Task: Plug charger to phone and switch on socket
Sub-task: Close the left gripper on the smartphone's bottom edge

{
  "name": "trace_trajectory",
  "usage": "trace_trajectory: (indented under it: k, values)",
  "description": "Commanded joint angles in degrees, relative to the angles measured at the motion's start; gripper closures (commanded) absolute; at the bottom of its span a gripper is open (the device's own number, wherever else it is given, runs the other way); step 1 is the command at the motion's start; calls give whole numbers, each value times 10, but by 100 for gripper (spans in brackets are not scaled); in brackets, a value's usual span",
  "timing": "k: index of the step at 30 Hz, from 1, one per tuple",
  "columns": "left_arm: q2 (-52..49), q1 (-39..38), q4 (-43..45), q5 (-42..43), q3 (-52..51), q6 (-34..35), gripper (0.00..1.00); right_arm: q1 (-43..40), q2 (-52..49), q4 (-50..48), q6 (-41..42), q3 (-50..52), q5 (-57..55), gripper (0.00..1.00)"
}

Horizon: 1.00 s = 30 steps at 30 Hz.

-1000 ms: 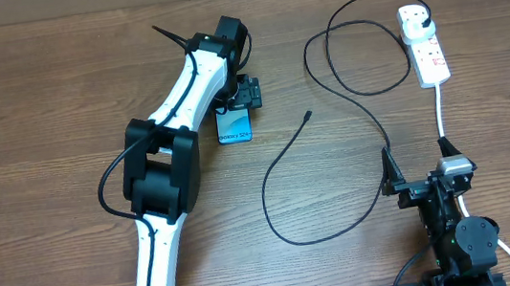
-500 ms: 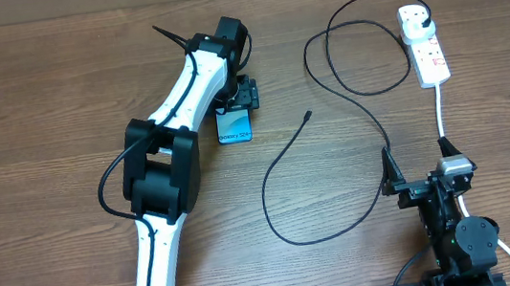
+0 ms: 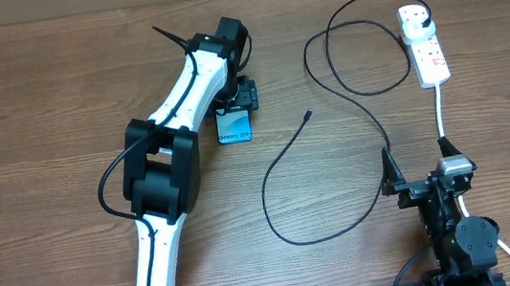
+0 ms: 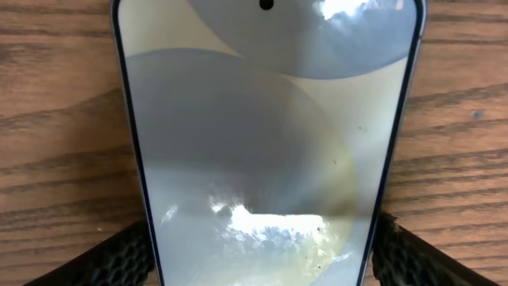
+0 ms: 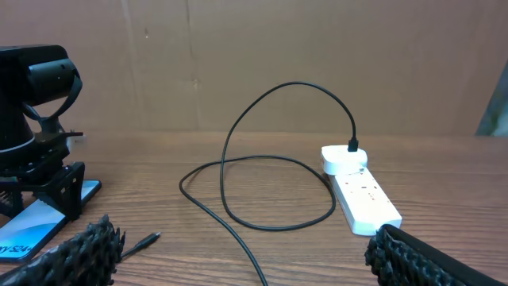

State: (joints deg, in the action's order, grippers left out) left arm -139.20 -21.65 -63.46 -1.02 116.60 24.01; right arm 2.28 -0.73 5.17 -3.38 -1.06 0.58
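Overhead: left pincer [image 3: 236,102] down over the phone [image 3: 234,130], right pincer [image 3: 420,174] at the near edge.
We see the left fingers [image 4: 119,258] flanking the phone's long edges on the worktop [image 3: 37,91]; whether they press it we cannot tell. The right pincer gapes wide, holding nothing. The charger [image 3: 272,165] loops between the arms, its tip [image 3: 308,115] lying free right of the phone and its plug [image 3: 425,20] seated in the socket [image 3: 428,51].

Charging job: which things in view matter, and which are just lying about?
Belongs to the job:
- phone, screen up
- charger, plug already in the strip, tip loose on the table
- socket strip

Just there:
- the strip's white cord
- brown board behind the table
No stray items visible.
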Motion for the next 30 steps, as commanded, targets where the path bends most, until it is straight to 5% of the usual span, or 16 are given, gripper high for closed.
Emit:
trace_trajectory:
  k: [1, 30]
  values:
    - [-12, -1, -8, -10, -20, 4, 19, 2, 6, -3, 2, 6, -5, 0]
    - [-12, -1, -20, -9, -20, 7, 27, 2, 6, -3, 2, 6, -5, 0]
